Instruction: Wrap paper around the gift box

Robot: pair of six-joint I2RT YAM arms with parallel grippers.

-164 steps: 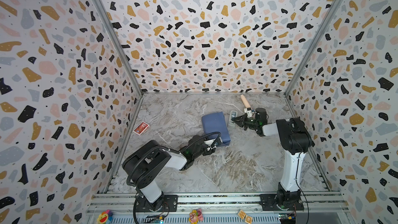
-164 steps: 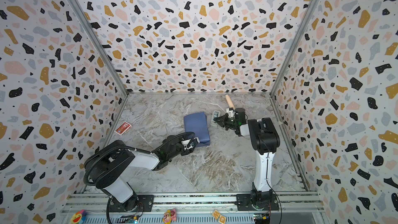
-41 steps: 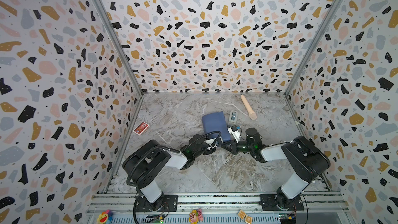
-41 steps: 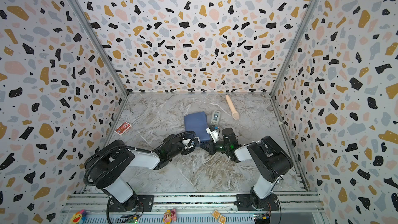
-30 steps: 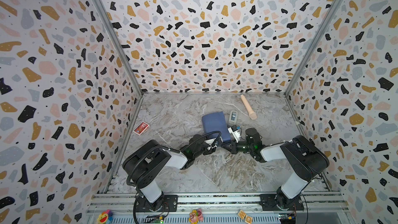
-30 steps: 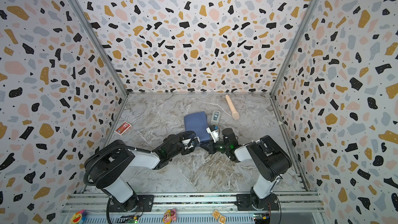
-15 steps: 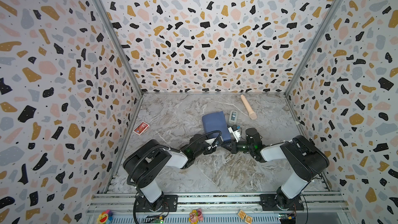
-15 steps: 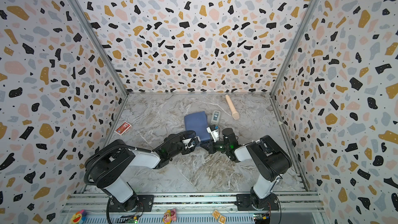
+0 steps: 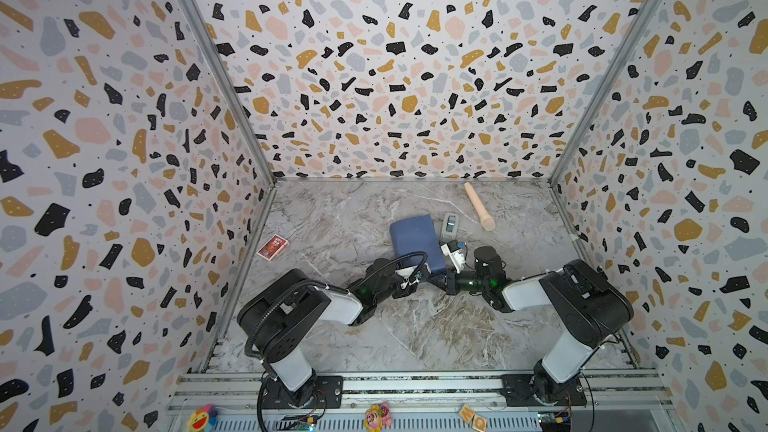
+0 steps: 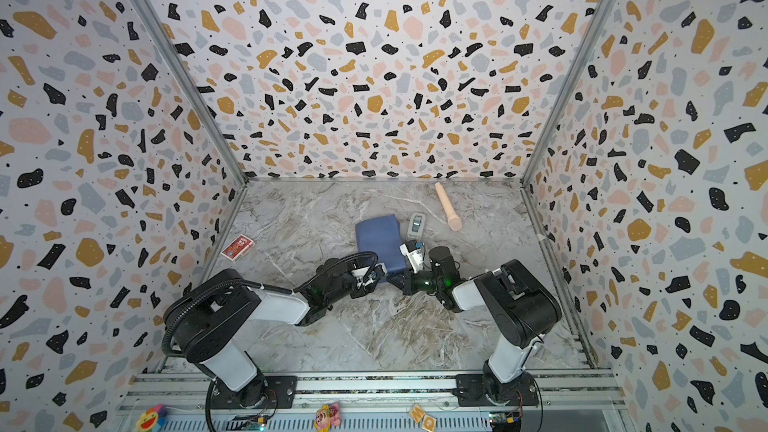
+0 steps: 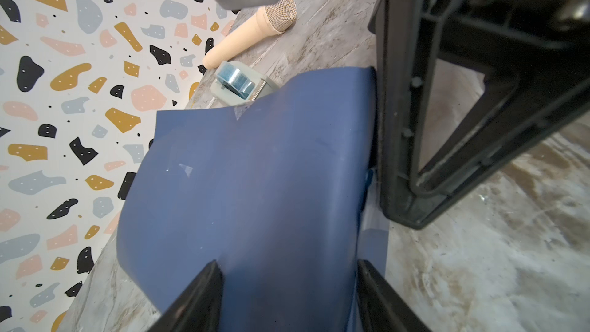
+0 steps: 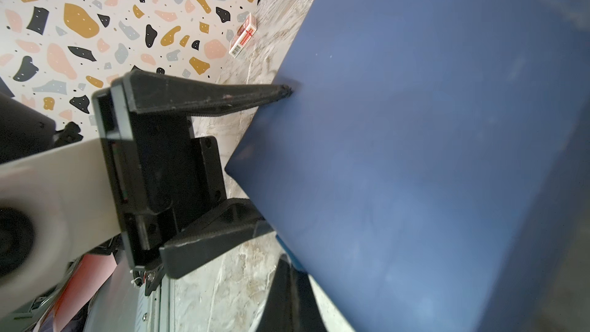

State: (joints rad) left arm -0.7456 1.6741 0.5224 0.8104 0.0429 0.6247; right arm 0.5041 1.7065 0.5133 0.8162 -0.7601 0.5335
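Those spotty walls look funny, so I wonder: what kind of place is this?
Probably a robot practice booth, not a home: speckled walls box in a marble-look table, and a left robot arm and a right robot arm are bolted to a metal rail.

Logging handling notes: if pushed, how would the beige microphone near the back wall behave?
The microphone lies on its side, round-bodied, so a sideways push would probably roll it. Its wider mesh head likely makes it curve.
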